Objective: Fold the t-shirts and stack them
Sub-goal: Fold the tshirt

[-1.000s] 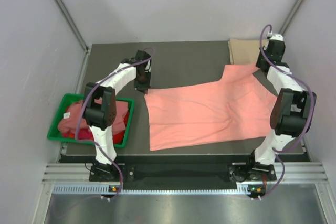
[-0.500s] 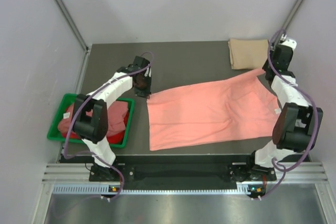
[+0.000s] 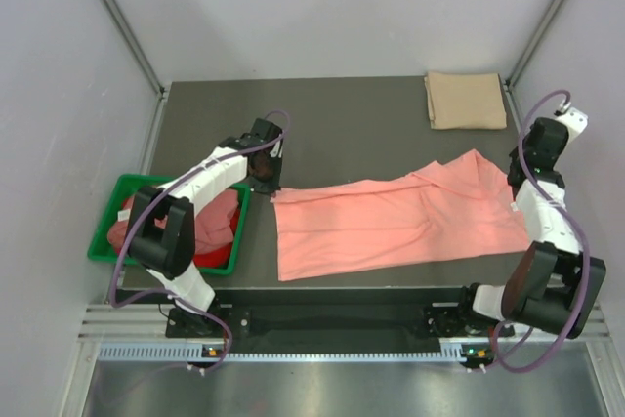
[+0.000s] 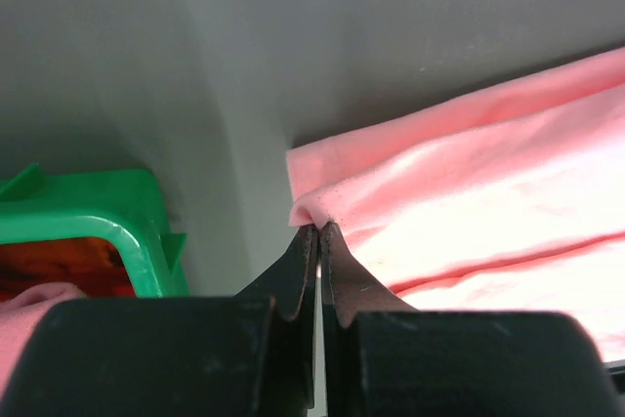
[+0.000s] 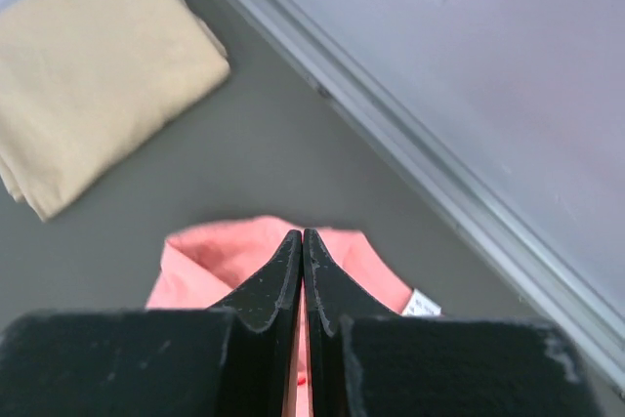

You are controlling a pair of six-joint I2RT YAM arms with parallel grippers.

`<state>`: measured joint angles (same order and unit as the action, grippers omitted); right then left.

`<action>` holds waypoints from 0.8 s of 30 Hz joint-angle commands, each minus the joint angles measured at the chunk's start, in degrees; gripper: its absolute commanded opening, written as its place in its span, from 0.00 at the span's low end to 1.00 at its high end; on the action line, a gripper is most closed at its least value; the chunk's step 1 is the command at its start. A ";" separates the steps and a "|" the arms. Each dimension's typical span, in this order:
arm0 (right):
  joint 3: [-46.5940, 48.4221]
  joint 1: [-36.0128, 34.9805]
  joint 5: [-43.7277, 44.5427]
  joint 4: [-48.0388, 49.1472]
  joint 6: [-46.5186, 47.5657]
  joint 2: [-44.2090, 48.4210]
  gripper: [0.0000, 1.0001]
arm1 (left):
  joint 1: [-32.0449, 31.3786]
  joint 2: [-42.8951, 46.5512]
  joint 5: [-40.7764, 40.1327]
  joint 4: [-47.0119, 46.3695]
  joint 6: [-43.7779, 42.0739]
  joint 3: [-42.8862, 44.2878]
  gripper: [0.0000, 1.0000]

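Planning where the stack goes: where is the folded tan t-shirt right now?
In the top view, the folded tan t-shirt lies at the table's far right corner, just beyond the salmon-pink t-shirt and not touching it.

Salmon-pink t-shirt [image 3: 391, 222] lies stretched across the table [image 3: 342, 114]; tan t-shirt [image 3: 466, 101] sits folded far right.

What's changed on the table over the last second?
The right arm, jaws shut on the salmon-pink cloth t-shirt, swung nearward and to the right, dragging that end away from the folded tan-beige t-shirt. The left arm's jaws kept pinching the far-left corner. Tan shirt and green plastic bin stayed put.
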<state>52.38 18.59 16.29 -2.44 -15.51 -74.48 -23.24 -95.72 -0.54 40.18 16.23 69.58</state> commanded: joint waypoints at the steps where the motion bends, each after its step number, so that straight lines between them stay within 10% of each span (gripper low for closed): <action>1: -3.50 0.66 1.37 1.03 -2.33 3.72 0.00 | -1.01 3.61 -2.54 -0.55 0.03 -1.55 0.00; 10: -4.49 2.16 -11.06 -3.34 -6.63 4.62 0.01 | -2.77 3.26 -2.63 0.07 -0.41 -3.84 0.03; 16: -0.44 0.48 -16.03 -15.63 -11.73 -3.12 0.27 | -3.91 2.65 -2.98 0.68 0.91 -3.58 0.01; 24: 7.65 0.66 -14.54 -31.57 -22.44 -14.37 0.33 | -5.58 2.47 -3.16 1.30 0.91 -3.93 0.00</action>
<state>56.38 19.51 1.85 -26.30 -31.86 -87.68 -28.14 -93.67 -3.09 40.93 16.64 66.04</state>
